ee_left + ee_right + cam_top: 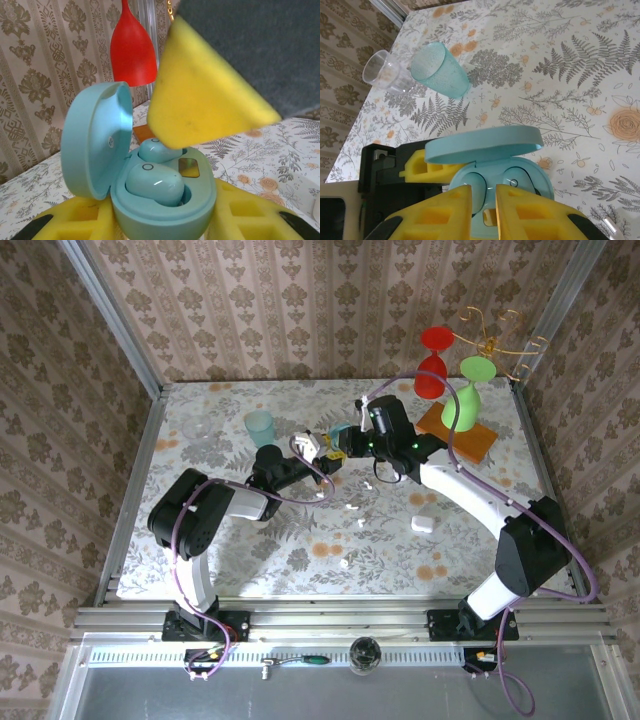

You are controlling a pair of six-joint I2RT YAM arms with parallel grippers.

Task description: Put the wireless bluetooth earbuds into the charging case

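My left gripper (162, 222) is shut on the base of a teal charging case (165, 210), and its lid (95, 140) stands open. Two teal earbuds (155, 182) (157, 150) lie in the case's sockets. From above, my right gripper (484, 200) comes down over the case (542, 182), slightly open. One of its yellow fingertips (200, 90) rests on the far earbud. In the top view both grippers (325, 453) (347, 444) meet above the table's middle back. Tiny white earbuds (352, 507) (343, 563) lie loose on the tablecloth.
A teal cup (259, 427) and a clear cup (197, 428) stand at the back left. A red goblet (432, 360), a green goblet (470, 390) and an orange board (470, 437) are at the back right. A white case (424, 524) lies near the right arm.
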